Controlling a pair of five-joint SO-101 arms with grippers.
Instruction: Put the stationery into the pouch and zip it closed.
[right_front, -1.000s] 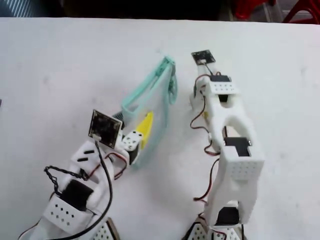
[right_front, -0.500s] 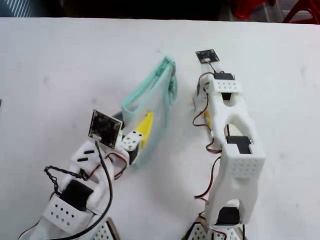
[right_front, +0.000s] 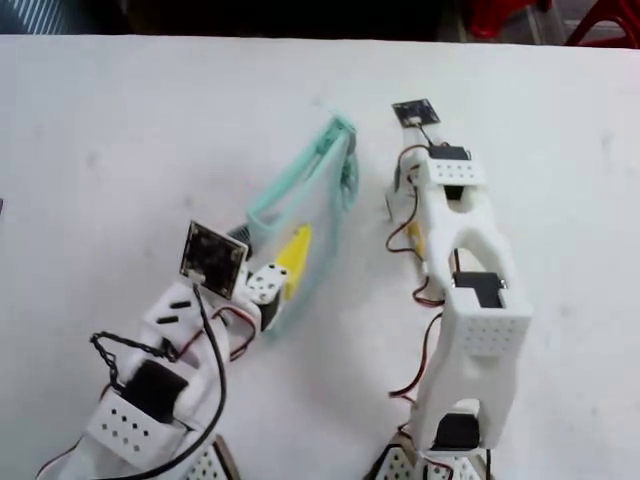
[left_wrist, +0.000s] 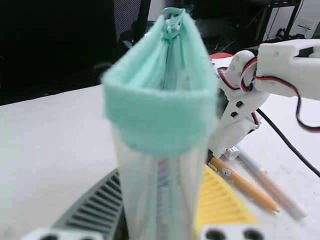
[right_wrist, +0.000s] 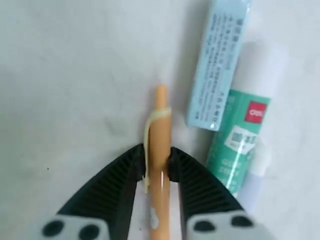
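Pouch (right_front: 305, 215) upright in left claw (left_wrist: 161, 210) — right claw (right_wrist: 157, 161) pinching orange pen (right_wrist: 160, 125) on white table (right_front: 120, 120); dark room (left_wrist: 50, 40) behind.

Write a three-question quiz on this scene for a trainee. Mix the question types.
1. True or false: the right tool is closed on the orange pen.
2. What does the left tool hold upright? A) scissors B) teal pouch C) ruler
3. In the right wrist view, how many items lie beside the pen?

Key: 1 true. 2 B. 3 three: a pale blue box, a green-labelled tube and a pale lavender pen.
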